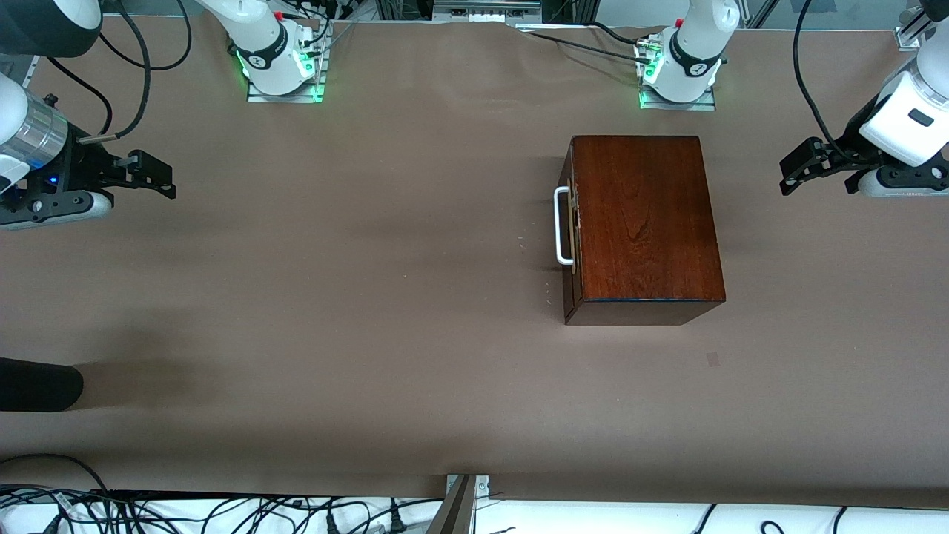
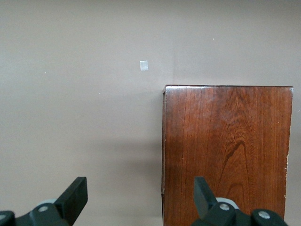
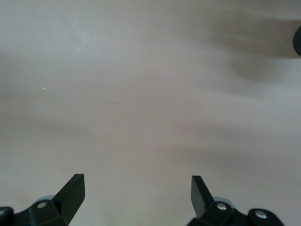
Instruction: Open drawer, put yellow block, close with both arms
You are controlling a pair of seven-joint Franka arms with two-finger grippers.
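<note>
A glossy dark wooden box (image 1: 645, 222) stands on the table toward the left arm's end. Its drawer (image 1: 571, 245) is pushed fully in, and the white loop handle (image 1: 563, 226) faces the right arm's end. The yellow block is out of view. My left gripper (image 1: 787, 174) hangs open in the air at the left arm's end of the table. In the left wrist view the left gripper (image 2: 141, 193) holds nothing, with the box (image 2: 225, 150) under one finger (image 2: 202, 193). My right gripper (image 1: 159, 178) hangs open at the right arm's end. In the right wrist view the right gripper (image 3: 137, 193) holds nothing, over bare cloth.
Brown cloth (image 1: 356, 297) covers the table. A small pale patch (image 1: 712, 359) lies on it nearer the front camera than the box. A dark rounded object (image 1: 37, 384) reaches in at the right arm's end. Cables (image 1: 222, 512) run along the table's front edge.
</note>
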